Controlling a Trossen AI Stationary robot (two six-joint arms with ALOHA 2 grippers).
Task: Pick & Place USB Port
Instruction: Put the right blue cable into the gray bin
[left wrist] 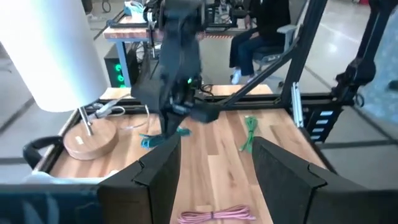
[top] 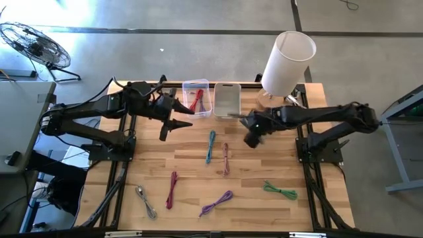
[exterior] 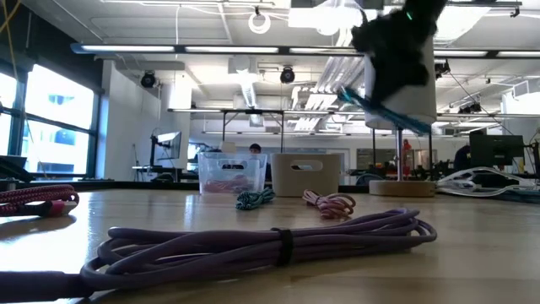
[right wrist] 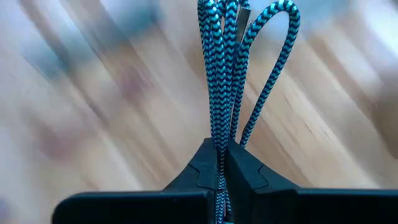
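Observation:
My right gripper hangs above the table's middle right, shut on a teal-and-black braided USB cable, which also shows in the low view and the left wrist view. A second teal cable lies flat on the table. At the far edge stand a clear bin holding a red cable and a grey bin. My left gripper stays open in the air near the clear bin, with nothing between its fingers. My right gripper pinches several strands of the folded cable bundle between its two fingers. The strands run along the fingers and their looped ends stick out past the tips. The fingers slant downward. The bundle is lifted clear of the table.
On the table lie a pink cable, a magenta one, a purple one, a green one and a silver one. A white lamp on a wooden base stands at the far right corner.

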